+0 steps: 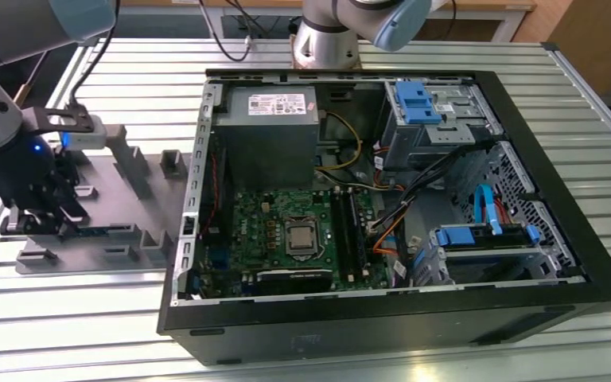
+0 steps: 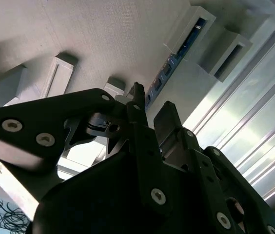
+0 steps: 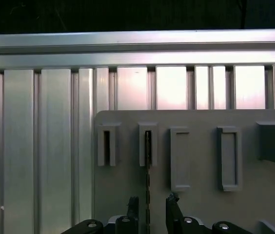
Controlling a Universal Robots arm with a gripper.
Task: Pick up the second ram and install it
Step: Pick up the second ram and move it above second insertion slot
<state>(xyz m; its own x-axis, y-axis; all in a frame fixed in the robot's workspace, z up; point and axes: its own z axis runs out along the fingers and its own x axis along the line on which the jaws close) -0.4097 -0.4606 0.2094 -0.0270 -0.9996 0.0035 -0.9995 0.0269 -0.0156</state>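
The second ram [image 3: 147, 165] is a thin blue stick standing on its edge in the slotted holders of a grey fixture plate [image 3: 201, 204]. In the second wrist view its blue board [image 2: 177, 54] runs between two holders toward the fingers. My gripper [image 3: 151, 207] is open and straddles one end of the stick, with one dark fingertip [image 3: 133, 204] on each side and a small gap to the board. In the exterior view the gripper [image 1: 40, 223] is low over the plate [image 1: 125, 199], at the exterior view's left of the computer case.
An open black computer case [image 1: 391, 318] lies on the ribbed aluminium table [image 1: 72, 318]. Inside it are a green motherboard [image 1: 247, 231] with black slot rails [image 1: 348, 231], a grey power supply [image 1: 268, 127], cables and blue drive brackets [image 1: 417, 103]. A second arm's base [image 1: 327, 40] stands behind the case.
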